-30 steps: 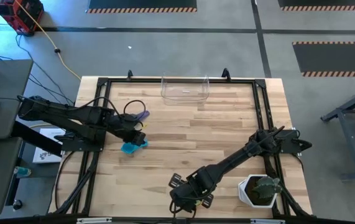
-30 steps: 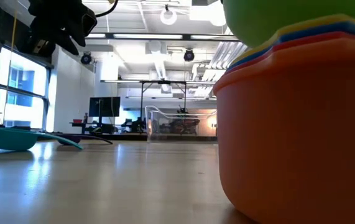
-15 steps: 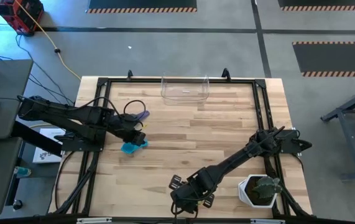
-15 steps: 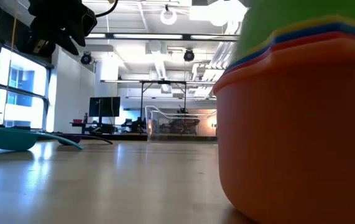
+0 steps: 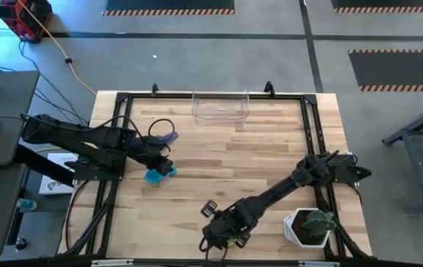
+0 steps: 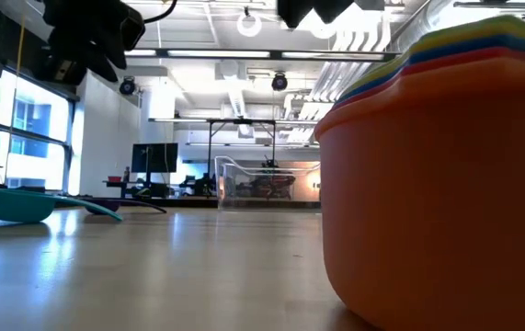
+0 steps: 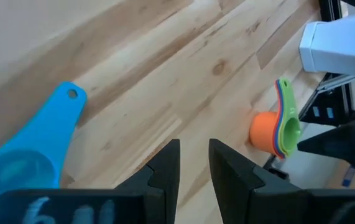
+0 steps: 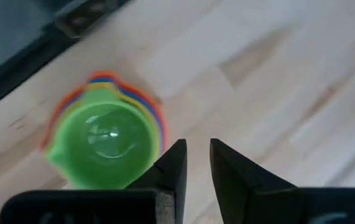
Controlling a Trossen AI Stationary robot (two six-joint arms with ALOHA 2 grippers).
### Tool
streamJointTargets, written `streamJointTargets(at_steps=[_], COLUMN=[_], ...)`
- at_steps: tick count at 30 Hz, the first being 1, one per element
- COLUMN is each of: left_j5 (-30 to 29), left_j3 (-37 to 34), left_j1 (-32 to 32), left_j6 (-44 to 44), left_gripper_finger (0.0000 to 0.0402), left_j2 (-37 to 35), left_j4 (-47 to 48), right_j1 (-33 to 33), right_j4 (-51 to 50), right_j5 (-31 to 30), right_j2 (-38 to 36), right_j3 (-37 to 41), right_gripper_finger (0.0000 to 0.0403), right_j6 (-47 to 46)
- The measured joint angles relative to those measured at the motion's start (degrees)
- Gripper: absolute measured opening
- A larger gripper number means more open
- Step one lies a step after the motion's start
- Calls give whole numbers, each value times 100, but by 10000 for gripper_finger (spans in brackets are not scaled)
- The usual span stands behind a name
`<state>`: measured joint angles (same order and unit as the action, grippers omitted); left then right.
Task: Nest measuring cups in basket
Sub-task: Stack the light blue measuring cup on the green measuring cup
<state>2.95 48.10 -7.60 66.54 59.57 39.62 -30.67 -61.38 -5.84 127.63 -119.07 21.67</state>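
Note:
A nested stack of cups (image 8: 106, 140), orange outermost and green innermost, stands on its base near the table's near edge. It also fills the right of the low view (image 6: 437, 184). My right gripper (image 8: 196, 152) hovers above and beside the stack, open by a narrow gap and touching nothing. My left gripper (image 7: 194, 158), also open by a narrow gap, hangs over the table's left part. The light blue cup (image 5: 155, 175) lies on the wood just below it. The purple cup (image 5: 169, 136) lies a little farther back. The clear basket (image 5: 221, 106) stands at the far edge.
A white pot with a green plant (image 5: 307, 226) stands at the near right corner, close to my right arm. Black frame rails run along the table's left, right and far edges. Bare wood lies between the stack and the basket (image 6: 253, 184).
The green cup, which stood above the stack's rims, has sunk down into the stack. My right gripper now shows apart from it, above the stack. My left arm has kept still.

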Motion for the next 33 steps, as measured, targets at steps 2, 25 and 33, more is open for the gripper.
streamJointTargets(at_steps=[2, 25, 33], left_j5=[-118, -620, -663], left_j3=[0, -2, -393], left_j1=[-2, -264, -240], left_j6=[-146, -874, -1362], left_gripper_finger=[76, 76, 76], left_j2=[0, 73, 483], left_j4=[8, 2593, 2286], right_j1=[44, 1127, 1348], right_j4=[-2, 13, 140], right_j5=[-94, -172, -172], right_j2=[0, 0, 0], right_j3=[0, 0, 0], right_gripper_finger=[62, 62, 62], right_j6=[-267, -2345, -2650])
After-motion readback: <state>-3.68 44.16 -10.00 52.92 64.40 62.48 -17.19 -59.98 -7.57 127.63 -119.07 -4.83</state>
